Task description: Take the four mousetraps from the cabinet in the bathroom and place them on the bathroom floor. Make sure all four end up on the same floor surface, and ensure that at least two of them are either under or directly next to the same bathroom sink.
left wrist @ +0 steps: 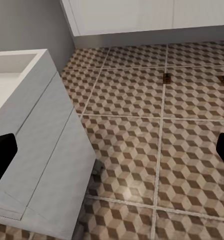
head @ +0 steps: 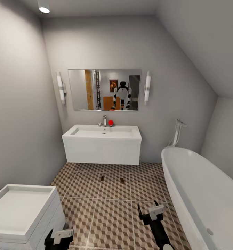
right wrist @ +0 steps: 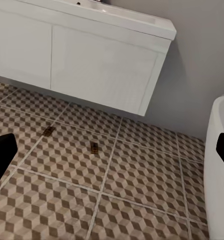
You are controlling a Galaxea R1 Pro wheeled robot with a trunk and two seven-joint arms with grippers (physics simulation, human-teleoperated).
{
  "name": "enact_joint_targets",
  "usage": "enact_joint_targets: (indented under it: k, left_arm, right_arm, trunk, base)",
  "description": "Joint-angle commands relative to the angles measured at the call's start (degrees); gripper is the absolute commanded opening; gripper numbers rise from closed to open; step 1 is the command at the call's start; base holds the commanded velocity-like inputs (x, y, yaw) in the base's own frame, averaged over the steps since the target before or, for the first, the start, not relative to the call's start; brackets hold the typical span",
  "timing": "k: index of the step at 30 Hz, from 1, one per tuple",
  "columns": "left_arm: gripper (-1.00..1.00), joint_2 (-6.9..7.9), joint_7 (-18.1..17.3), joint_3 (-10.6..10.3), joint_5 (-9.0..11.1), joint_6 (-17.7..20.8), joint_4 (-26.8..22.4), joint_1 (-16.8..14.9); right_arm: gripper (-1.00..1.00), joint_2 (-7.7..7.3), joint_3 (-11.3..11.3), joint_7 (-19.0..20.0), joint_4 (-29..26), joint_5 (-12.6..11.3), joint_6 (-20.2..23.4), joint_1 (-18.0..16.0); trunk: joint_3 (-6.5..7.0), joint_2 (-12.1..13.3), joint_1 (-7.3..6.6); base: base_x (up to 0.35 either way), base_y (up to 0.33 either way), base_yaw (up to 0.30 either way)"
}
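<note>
Two mousetraps, one point(head: 102, 178) to the left and the other point(head: 122, 180) to the right, lie flat and apart on the patterned bathroom floor point(head: 113, 215), just in front of the white wall-hung sink point(head: 102, 144) under the mirror point(head: 104, 89), with the white bathtub point(head: 200, 194) along the right side. The left claw point(head: 59, 238) hangs low beside a white cabinet point(head: 21, 208) at the near left, spread wide and holding nothing. The right claw point(head: 152, 213) hovers over the tiles next to the tub, likewise spread and empty.
</note>
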Motion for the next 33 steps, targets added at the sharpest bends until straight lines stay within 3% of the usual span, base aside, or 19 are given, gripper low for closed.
enact_joint_targets:
  k: [1,33]
  left_arm:
    - [1.00,0.03,0.5,-0.5,0.0,0.0,-0.1,0.0]
    - [1.00,0.03,0.5,-0.5,0.0,0.0,-0.1,0.0]
  right_arm:
    - [1.00,0.02,-0.1,-0.5,0.1,0.6,-0.1,0.0]
    - [1.00,0.02,-0.1,-0.5,0.1,0.6,-0.1,0.0]
  trunk:
    - [-0.12,0.0,0.02]
    - [-3.11,0.0,0.02]
  base:
    - [0.000,0.000,0.000]
    - [0.000,0.000,0.000]
